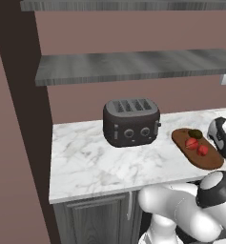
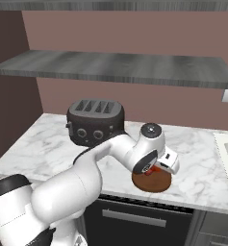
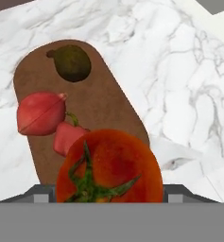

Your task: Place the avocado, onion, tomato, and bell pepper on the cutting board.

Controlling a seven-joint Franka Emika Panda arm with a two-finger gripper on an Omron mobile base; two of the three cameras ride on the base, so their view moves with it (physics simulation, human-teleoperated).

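Pincer (image 3: pixel 108 201) grasping tomato (image 3: pixel 109 166) over cutting board (image 3: pixel 104 106); avocado (image 3: pixel 72 62), onion (image 3: pixel 40 113) on it.

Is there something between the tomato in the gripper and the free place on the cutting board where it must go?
Nothing visible blocks it. In the hand view the tomato hangs over the near end of the cutting board. The onion, bell pepper and avocado already lie on the board beyond it, with bare wood beside them.
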